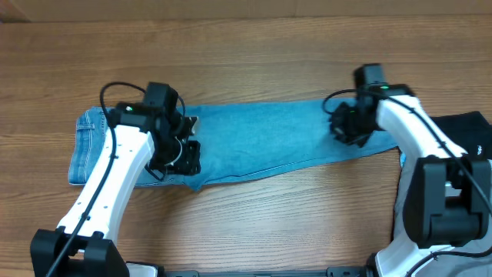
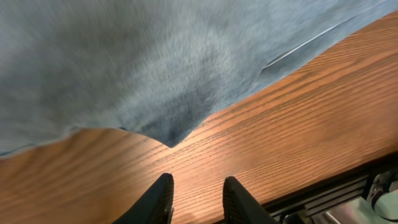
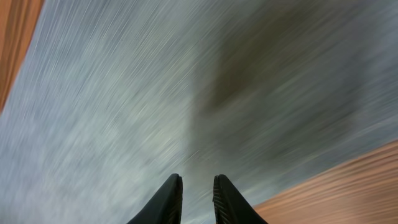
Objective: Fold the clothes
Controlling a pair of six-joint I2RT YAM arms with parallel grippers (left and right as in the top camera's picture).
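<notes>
At the left we see the more faded, stitched end of the jeans (image 1: 254, 142) squared off well short of the table (image 1: 246, 54) edge, with bare wood beyond it. The garment lies flat as one long band running left to right across the middle, its right end sitting slightly higher in the overhead view. The left gripper (image 1: 184, 158) hangs over the near edge of the denim, close to the left end. In the left wrist view its two fingers (image 2: 158, 199) stand apart over plain wood with nothing between them, just short of a small point of cloth that juts out from the hem line. From that point the lower edge of the jeans slants up toward the right, while the upper edge runs nearly straight, and wide open wood lies both above and below the band. At the right end the right gripper (image 1: 346, 127) sits over the cloth. The right wrist view is streaked with blur, but we can see the dark fingers (image 3: 168, 199) parted by a narrow gap, denim beneath them and nothing pinched. A wedge of wood shows at the lower right. Farther right, a black garment (image 1: 469, 131) lies at the frame edge, partly behind the right arm.
</notes>
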